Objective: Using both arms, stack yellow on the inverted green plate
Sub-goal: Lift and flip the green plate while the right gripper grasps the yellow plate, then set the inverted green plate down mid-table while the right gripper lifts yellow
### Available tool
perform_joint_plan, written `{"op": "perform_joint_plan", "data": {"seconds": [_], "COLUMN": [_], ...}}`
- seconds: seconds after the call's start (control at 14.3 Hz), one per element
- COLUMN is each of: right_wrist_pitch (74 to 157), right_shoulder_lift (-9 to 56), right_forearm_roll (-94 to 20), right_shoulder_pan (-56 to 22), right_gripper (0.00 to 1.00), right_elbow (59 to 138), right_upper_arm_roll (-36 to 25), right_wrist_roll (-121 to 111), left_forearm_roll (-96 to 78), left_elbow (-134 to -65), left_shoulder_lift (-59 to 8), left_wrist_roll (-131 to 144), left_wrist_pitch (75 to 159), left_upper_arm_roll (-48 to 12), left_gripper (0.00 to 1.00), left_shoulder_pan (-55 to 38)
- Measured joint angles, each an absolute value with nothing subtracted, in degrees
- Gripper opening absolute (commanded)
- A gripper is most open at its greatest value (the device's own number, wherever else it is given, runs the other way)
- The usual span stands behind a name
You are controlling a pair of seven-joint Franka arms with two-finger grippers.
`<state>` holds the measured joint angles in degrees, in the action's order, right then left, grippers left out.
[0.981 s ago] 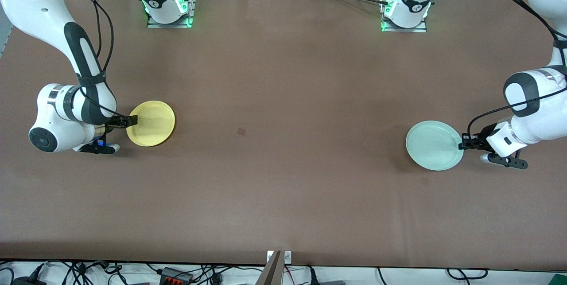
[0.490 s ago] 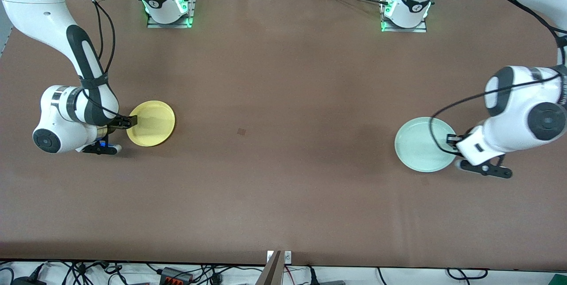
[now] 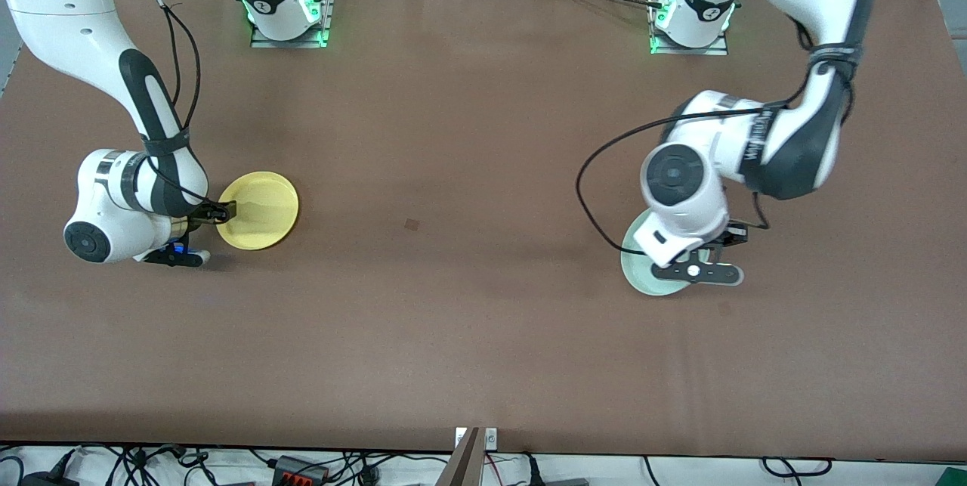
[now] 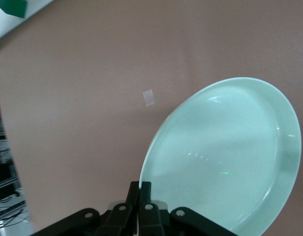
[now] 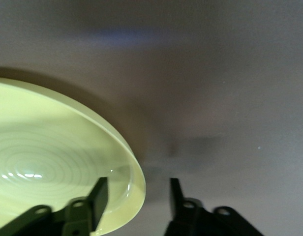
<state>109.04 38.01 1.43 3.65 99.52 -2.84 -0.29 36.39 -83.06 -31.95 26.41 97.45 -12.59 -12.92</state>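
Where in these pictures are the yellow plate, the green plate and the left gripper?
yellow plate [image 3: 261,210], front view, middle of dish.
green plate [image 4: 225,162], left wrist view, inner face.
left gripper [image 4: 140,187], left wrist view, fingertips at rim.

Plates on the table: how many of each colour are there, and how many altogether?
Yellow plate: 1
Green plate: 1
Total: 2

Green plate [image 3: 642,274] lifted, tilted, carried centreward.
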Motion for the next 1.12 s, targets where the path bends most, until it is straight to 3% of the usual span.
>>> {"op": "perform_joint_plan", "data": {"seconds": [0.07, 0.28, 0.42, 1.12], "right_wrist_pitch": [109.0, 108.6, 108.1, 107.3], "right_shoulder_lift": [38.1, 38.1, 38.1, 37.6], "right_forearm_roll": [1.4, 1.4, 1.4, 1.2], "right_shoulder_pan": [3.7, 3.7, 3.7, 3.7], "right_gripper": [0.31, 0.07, 0.00, 0.00], "right_elbow": [99.5, 99.5, 99.5, 98.3], "right_upper_arm_roll": [-2.8, -2.9, -2.9, -2.6], "right_wrist_roll": [-0.2, -0.2, -0.2, -0.6], "left_forearm_roll": [39.3, 46.6, 51.0, 56.5], "left_elbow": [-82.5, -82.0, -81.8, -79.7], "left_shoulder_lift": [-32.9, -35.5, -37.7, -45.1], "left_wrist_roll": [28.4, 37.1, 43.1, 59.8], "left_wrist_pitch": [96.3, 91.0, 87.4, 81.0], "left_upper_arm_roll": [-12.5, -12.4, -12.3, -11.9], "left_gripper": [0.01, 0.01, 0.01, 0.01], "left_shoulder_pan": [-14.4, -20.2, -24.8, -32.6]}}
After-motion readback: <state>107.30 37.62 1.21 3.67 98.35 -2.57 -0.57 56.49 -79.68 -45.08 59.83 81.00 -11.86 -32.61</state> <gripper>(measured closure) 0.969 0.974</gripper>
